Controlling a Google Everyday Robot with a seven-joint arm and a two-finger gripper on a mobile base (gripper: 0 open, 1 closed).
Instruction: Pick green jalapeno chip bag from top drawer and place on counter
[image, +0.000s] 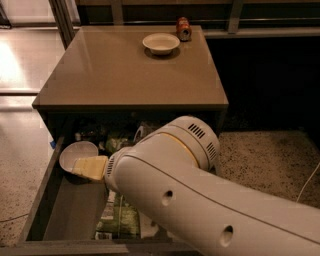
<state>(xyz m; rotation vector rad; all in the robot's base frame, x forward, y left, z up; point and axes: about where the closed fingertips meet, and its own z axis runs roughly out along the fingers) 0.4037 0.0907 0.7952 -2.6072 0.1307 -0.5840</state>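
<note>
The top drawer (45, 200) stands pulled out below the counter (125, 70). A crumpled green jalapeno chip bag (117, 220) with a white-and-black strip on its left side lies near the drawer's front, partly hidden under my arm. My gripper (90, 167) is a pale yellow tip at the end of the big white arm. It sits low in the drawer over the rim of a white bowl (75, 152), to the left of and behind the bag. It does not touch the bag.
A white bowl (161, 43) and a red can (183, 28) stand at the counter's far edge. More bags and clutter (117, 142) fill the back of the drawer. My arm (200, 200) covers the drawer's right half. Speckled floor lies to the right.
</note>
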